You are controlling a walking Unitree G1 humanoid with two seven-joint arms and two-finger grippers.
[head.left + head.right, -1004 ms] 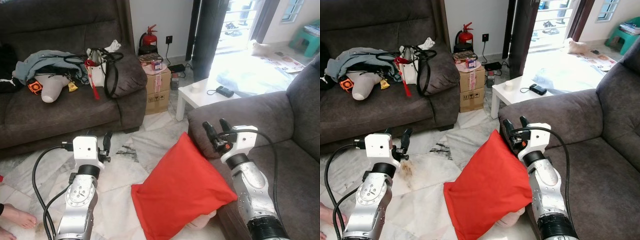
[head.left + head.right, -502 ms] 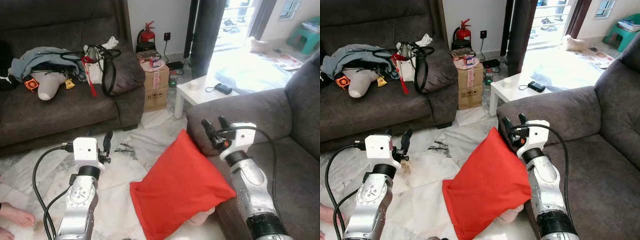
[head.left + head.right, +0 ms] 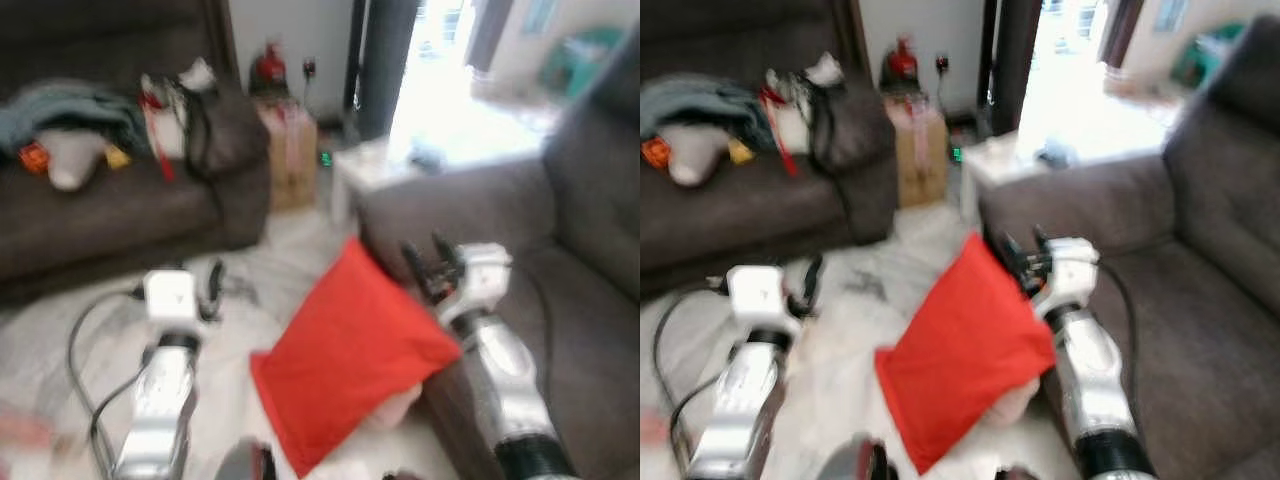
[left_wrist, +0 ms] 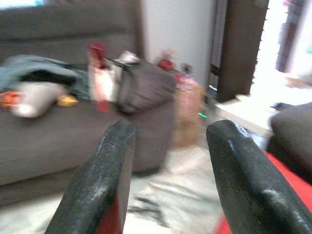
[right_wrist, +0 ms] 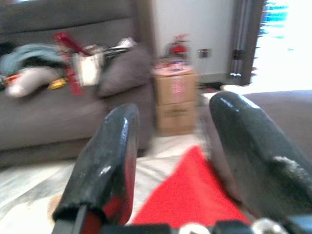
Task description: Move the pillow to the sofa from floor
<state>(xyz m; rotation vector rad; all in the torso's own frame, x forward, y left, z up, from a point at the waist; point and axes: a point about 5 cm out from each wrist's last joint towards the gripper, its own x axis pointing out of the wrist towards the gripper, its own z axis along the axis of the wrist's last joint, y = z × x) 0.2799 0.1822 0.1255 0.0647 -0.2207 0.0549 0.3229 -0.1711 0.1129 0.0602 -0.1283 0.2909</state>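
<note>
1. The left arm reaches forward and low, its tool (image 3: 212,283) pointing ahead with the two black fingers (image 4: 105,180) spread apart.
2. The right arm is raised, its tool (image 3: 428,262) likewise parted, fingers (image 5: 109,156) apart.

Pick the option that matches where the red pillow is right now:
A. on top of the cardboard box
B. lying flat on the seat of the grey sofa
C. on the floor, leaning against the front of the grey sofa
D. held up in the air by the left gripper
C: the red pillow stands tilted on the floor, its upper edge against the grey sofa, with the open right gripper just above it, not gripping it.
</note>
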